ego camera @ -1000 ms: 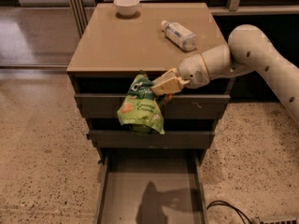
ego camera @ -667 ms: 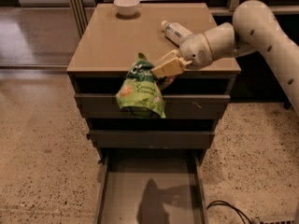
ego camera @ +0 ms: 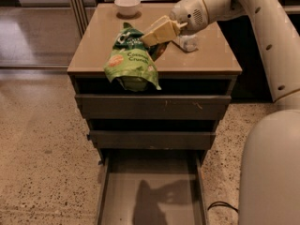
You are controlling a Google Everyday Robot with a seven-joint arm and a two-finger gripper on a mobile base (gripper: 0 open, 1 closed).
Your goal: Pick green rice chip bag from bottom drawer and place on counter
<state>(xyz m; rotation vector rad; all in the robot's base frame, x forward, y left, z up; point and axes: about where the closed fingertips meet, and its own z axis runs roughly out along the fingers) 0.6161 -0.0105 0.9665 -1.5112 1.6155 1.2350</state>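
Speckled floor (ego camera: 42, 139) at left. Counter (ego camera: 93, 50) is glossy tan; a white bowl (ego camera: 127, 5) sits near its back edge, left of centre. The bag (ego camera: 129, 62), crinkled green with white lettering, hangs over the front part of the counter, tilted, its lower end drooping past the front edge and in front of the dark gap above the top drawer; cannot tell if it touches the surface. Gripper (ego camera: 147, 39) is above the counter's middle, cream fingers (ego camera: 159, 31) pinched narrow on the bag's top right corner. Below, two upper drawers (ego camera: 152, 107) pushed in. The bottom drawer (ego camera: 122, 186) is pulled fully out, a dark shadow on its grey floor. Just right of the gripper, a bottle (ego camera: 188, 43) on the counter, partly hidden behind the wrist. White arm (ego camera: 262, 36) comes in from the upper right. A dark cable (ego camera: 220, 205) lies on the floor beside the drawer's right side.
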